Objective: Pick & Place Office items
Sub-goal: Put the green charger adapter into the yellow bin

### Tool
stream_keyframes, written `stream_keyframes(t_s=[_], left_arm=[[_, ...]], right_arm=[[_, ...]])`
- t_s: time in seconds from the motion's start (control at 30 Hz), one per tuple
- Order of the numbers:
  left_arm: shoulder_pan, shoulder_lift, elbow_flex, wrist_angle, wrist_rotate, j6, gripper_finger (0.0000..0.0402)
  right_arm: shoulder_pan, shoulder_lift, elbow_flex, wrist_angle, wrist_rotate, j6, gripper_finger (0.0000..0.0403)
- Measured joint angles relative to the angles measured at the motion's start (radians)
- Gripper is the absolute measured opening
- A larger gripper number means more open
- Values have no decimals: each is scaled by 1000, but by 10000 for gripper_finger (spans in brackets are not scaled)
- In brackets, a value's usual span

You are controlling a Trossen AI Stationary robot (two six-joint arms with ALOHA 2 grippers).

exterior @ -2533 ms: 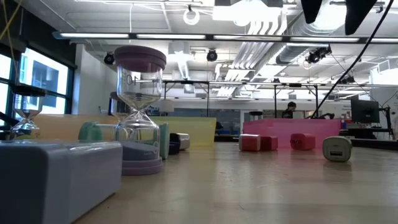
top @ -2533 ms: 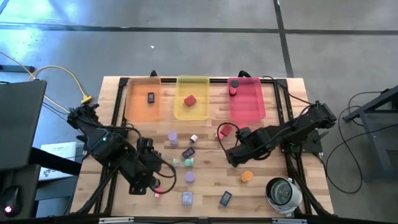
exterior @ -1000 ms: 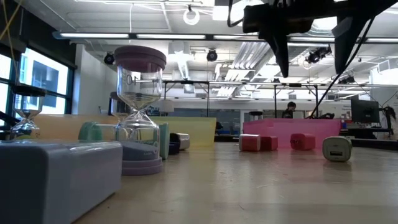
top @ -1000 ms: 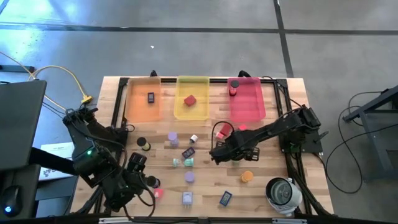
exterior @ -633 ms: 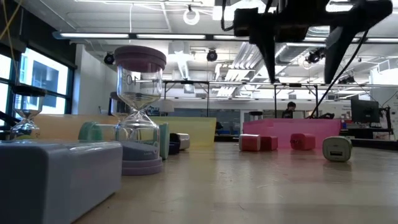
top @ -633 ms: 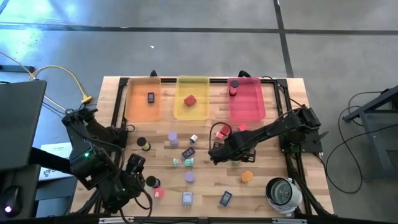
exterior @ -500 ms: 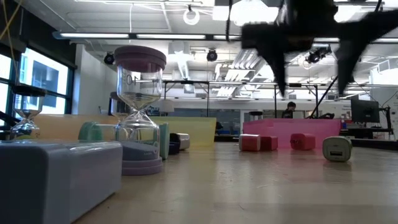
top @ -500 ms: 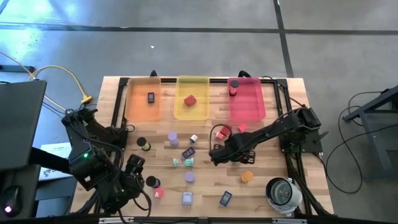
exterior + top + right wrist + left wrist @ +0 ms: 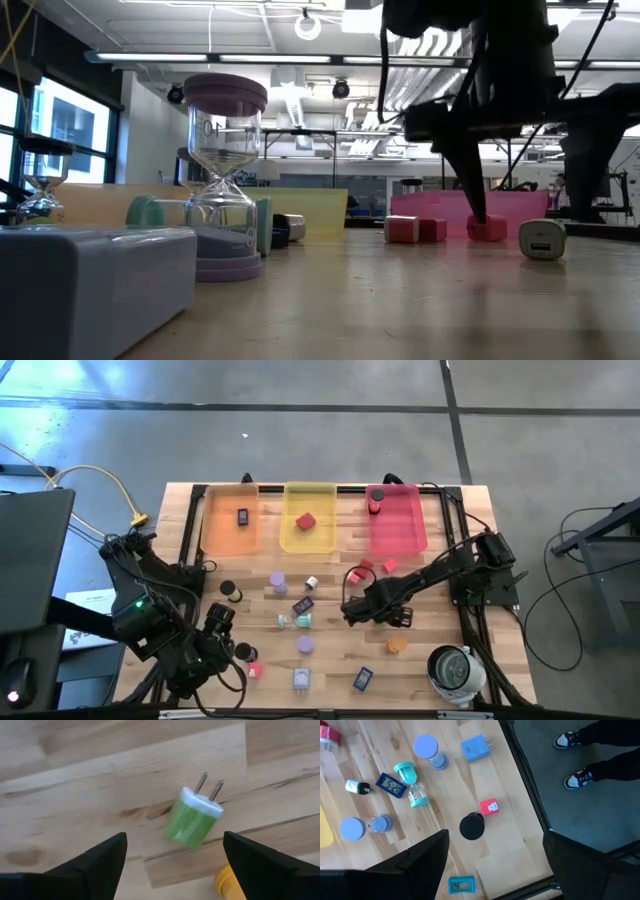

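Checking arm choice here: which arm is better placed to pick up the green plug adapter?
The right. The right gripper hangs open directly over the green plug adapter, lying free on the table. The left gripper, open too, hovers near the black disc.

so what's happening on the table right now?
Two dark arms are sorting small office items on a wooden table into translucent trays at its far edge. The right pincer is open and poised over a green plug adapter with a white cap lying on the wood, not yet gripping it. The left pincer is open too, holding nothing, parked near the table's front-left corner. The orange tray, yellow tray and pink tray each hold one item.
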Motion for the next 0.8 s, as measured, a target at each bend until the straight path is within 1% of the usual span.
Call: stream_keyframes(t_s=[0.23, 0.47, 0.8], left_arm=[[-1, 0, 0, 0, 0, 6, 314], [-1, 0, 0, 0, 0, 6, 314], [-1, 0, -1, 0, 0, 6, 314]], right_arm=[[-8, 0, -14, 3, 20, -3, 320], [-23, 0, -14, 29, 14, 16, 320], [-27, 0, -14, 34, 57, 0, 320]])
